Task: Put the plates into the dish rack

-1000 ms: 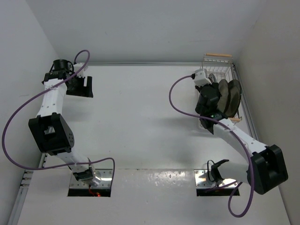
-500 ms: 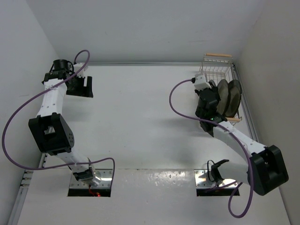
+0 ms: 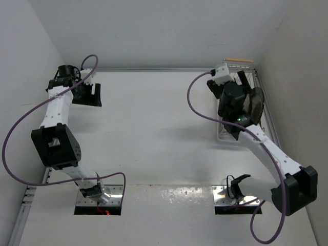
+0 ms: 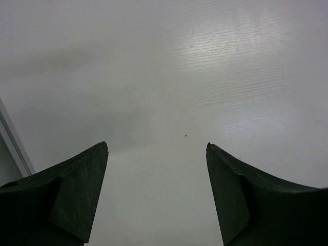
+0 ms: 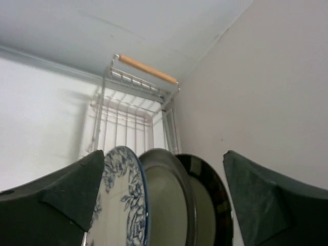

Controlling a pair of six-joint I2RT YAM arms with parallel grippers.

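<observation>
Three plates stand on edge side by side in the dish rack (image 5: 126,117): the blue floral one (image 5: 124,205) on the left, the grey-rimmed one (image 5: 169,205) in the middle, the dark checked one (image 5: 211,197) on the right. My right gripper (image 5: 164,154) hangs open just above their top edges and touches none of them, with its fingers either side of the row. From the top view the plates (image 3: 254,103) sit at the rack's near end, partly hidden by the right gripper (image 3: 241,81). My left gripper (image 4: 157,154) is open over the bare table (image 4: 169,77), far from the rack, and holds nothing.
The rack (image 3: 222,135) lies along the right wall (image 5: 266,92) in the far right corner, its wooden handle (image 5: 148,69) at the far end. Empty wire slots lie beyond the plates. The left gripper (image 3: 88,98) is near the far left wall.
The right gripper has gone from shut to wide open and has risen toward the rack's far end. The plates stay standing in the rack. The left arm has not moved.
</observation>
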